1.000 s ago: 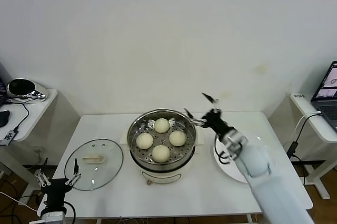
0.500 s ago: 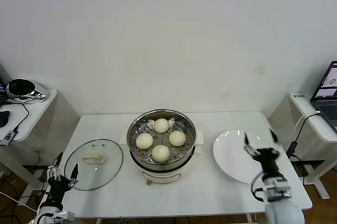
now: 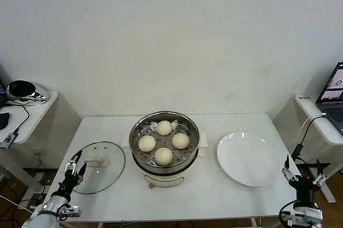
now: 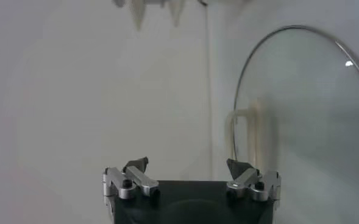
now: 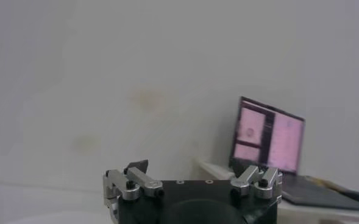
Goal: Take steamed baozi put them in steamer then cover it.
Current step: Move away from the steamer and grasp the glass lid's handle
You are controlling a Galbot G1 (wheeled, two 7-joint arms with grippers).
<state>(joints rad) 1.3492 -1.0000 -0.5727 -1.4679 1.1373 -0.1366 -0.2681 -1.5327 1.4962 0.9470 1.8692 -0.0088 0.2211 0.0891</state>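
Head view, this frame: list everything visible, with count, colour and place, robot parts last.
steamed baozi: four, cream-white, on the perforated tray inside the steamer
steamer: one, shiny steel on a cream-white base, table centre
cover: one, clear glass with cream-white handle, flat on the table left of the steamer
plate: one, white, bare, right of the steamer
table: one, white
laptop: one, screen lit, on the right side desk
left hand: open, at the cover's near-left edge
right hand: open, off the table's near-right corner

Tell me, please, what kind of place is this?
Probably a lab or office test room, not a kitchen: a plain white table against a bare wall, a laptop on a side desk, and a steamer set up alone.
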